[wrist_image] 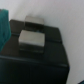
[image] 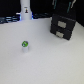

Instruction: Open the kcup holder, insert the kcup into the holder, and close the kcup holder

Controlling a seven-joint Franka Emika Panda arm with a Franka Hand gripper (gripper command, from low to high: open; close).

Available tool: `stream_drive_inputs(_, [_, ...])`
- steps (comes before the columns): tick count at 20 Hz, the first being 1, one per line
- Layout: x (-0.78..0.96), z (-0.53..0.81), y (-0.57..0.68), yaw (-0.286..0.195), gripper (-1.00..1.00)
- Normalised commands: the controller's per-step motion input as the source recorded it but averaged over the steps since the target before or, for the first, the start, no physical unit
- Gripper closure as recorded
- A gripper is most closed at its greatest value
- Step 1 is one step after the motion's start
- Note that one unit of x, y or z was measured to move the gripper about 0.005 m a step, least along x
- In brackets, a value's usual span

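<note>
While shut — kcup holder (image: 62,26), kcup (image: 24,44) apart

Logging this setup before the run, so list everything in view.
kcup holder: one, black, boxy with two stacked fronts, toward the exterior view's right on the white table; both fronts look closed.
kcup: one, white with a green top, standing on the table toward the exterior view's left, well apart from the holder.
bottle-like post: one, white, at the back.
table: one, white.
gripper: one, dark, above the holder; whether the jaws are open cannot be told.
</note>
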Motion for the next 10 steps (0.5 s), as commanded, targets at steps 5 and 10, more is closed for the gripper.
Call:
stream_drive_inputs(5, [-0.29, -0.26, 0.55, -0.164, -1.00])
stream_drive_inputs(10, [-0.27, -0.39, 0.34, -0.118, -1.00])
